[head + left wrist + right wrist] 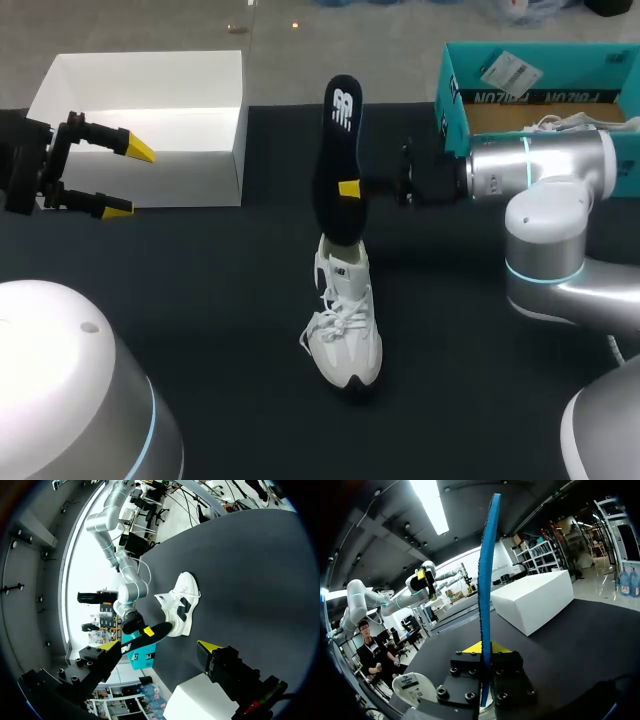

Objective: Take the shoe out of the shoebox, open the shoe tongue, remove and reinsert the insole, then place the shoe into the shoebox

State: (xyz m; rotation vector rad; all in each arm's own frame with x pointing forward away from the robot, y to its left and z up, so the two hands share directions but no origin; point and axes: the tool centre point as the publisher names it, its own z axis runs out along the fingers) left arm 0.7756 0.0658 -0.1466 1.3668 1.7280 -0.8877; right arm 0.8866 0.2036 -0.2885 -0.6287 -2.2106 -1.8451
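At the far left of the head view, the left gripper (129,180) hangs over the dark table (200,310) with its yellow-tipped fingers spread wide and nothing between them. Just beyond it, in the upper left, sits a white box (150,100), open on top.

In the middle of the frame the white shoe (345,330) stands upright on its sole, toe toward the lower edge and laces tied. Above its heel the black insole (338,160) rises almost vertical. Its lower end overlaps the heel opening, though whether it sits inside I cannot tell.

The right gripper (349,188) reaches in from the right and pinches the insole at about mid-height. In the right wrist view the insole (486,580) stands edge-on between the two fingers, which press it from both sides.

The right arm (540,170) crosses in front of the teal shoebox (460,110) in the upper right corner.
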